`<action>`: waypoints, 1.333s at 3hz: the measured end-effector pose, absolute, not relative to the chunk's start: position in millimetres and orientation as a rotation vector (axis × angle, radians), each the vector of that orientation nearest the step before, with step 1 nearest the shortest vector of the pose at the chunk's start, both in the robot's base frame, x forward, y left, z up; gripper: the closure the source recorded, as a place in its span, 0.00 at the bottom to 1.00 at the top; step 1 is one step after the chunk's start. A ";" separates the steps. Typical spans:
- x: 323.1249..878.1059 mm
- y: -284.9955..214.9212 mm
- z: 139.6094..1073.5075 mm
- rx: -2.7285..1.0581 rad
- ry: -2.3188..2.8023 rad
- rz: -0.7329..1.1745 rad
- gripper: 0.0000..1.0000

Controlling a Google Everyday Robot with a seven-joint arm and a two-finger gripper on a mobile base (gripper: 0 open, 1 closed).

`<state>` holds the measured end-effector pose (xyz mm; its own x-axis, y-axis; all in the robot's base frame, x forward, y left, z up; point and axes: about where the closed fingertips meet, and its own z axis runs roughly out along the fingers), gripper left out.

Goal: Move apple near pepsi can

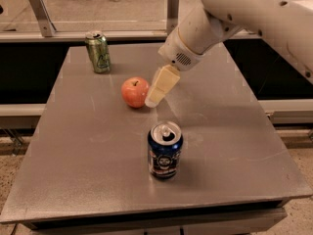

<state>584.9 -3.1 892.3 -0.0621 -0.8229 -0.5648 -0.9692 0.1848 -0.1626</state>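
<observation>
Robot arm (230, 13) reaches in from the upper right, over the grey table (234, 146), angled down and to the left. The gripper (152, 101), cream-coloured, points down-left w/ its tip still above the table, right beside the apple (134, 92) on the apple's right side; may be touching, can't say for sure. Seen side-on as one pale block, so can't tell whether it's open or closed; it doesn't have the apple lifted, the fruit sits on the table top. Apple is approx. mid-table, a bit left of centre. Pepsi can (165, 151) stands upright nearer the front edge, to the front and right of the apple, apart from it, tab end up and opened. A green can (98, 52) stands upright at the back left corner, well apart from both
</observation>
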 end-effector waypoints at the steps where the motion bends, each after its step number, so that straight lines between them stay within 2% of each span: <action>1: 590.5 18.1 875.0 -1.699 1.909 0.398 0.00; 3: 581.7 38.8 858.1 -1.751 1.886 0.462 0.00; 4: 577.4 43.7 854.2 -1.763 1.876 0.501 0.26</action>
